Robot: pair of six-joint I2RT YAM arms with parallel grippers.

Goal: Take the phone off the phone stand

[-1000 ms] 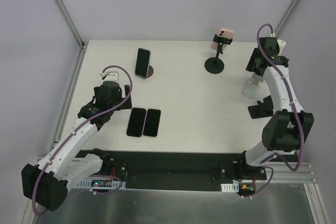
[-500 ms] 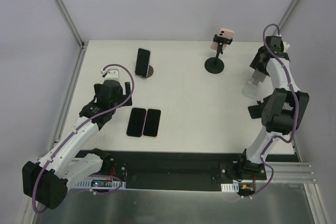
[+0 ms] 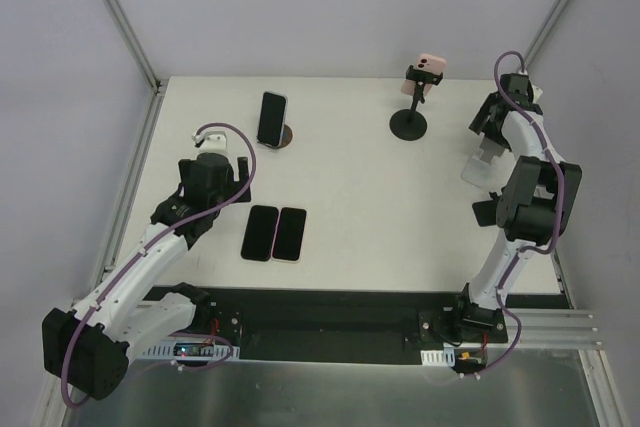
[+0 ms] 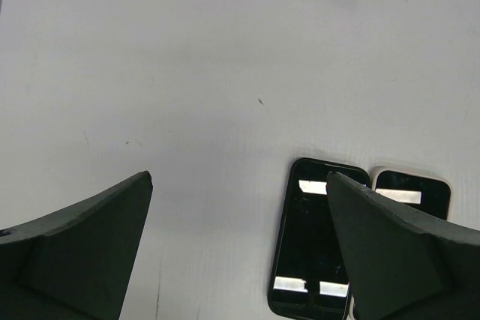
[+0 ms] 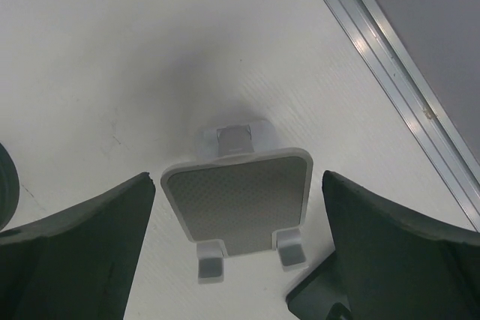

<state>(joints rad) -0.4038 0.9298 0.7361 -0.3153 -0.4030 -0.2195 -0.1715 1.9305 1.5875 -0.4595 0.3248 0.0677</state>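
Note:
A pink phone [image 3: 429,66] is clamped at the top of a black pole stand [image 3: 409,124] at the back of the table. A black phone [image 3: 272,117] leans on a round brown stand [image 3: 285,137] at back left. My right gripper [image 3: 487,119] is open and empty; in the right wrist view [image 5: 238,181] it hovers over an empty white phone stand [image 5: 236,204], right of the pink phone. My left gripper [image 3: 213,192] is open and empty over bare table [image 4: 238,185], left of two flat phones.
Two phones lie flat side by side, a black one [image 3: 260,232] [image 4: 315,237] and a white-edged one [image 3: 289,234] [image 4: 411,189]. The empty white stand [image 3: 481,162] and a black piece [image 3: 497,211] sit near the table's right edge. A metal rail [image 5: 390,73] borders that edge.
The right arm's elbow has folded in toward the table and its wrist has shifted slightly at the back right. The left arm and all phones have not moved.

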